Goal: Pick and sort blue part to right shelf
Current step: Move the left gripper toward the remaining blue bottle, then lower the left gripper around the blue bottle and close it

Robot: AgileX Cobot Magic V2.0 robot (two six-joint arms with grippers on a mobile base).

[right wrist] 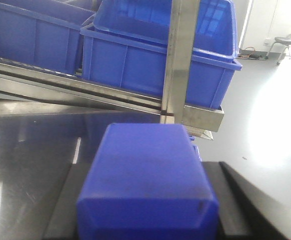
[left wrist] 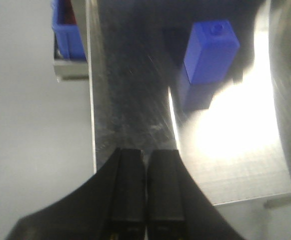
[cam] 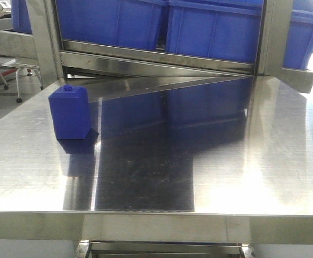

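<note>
The blue part [right wrist: 148,180] fills the lower middle of the right wrist view, base toward the camera and narrowing away from it. My right gripper [right wrist: 146,166] is shut on it, a black finger [right wrist: 233,200] on each side. Beyond it rises the right shelf [right wrist: 85,92], a steel rack with blue bins [right wrist: 150,65]; the same right shelf [cam: 156,56] spans the back of the front view. My left gripper [left wrist: 146,152] is shut with nothing in it, hanging over the table's left edge. Neither gripper shows in the front view.
A boxier straight-sided blue block [cam: 69,114] with a small knob stands upright on the steel table [cam: 210,156] at the left; the left wrist view has this block [left wrist: 210,52] ahead and to the right. A steel upright post [right wrist: 180,60] stands well beyond the held part.
</note>
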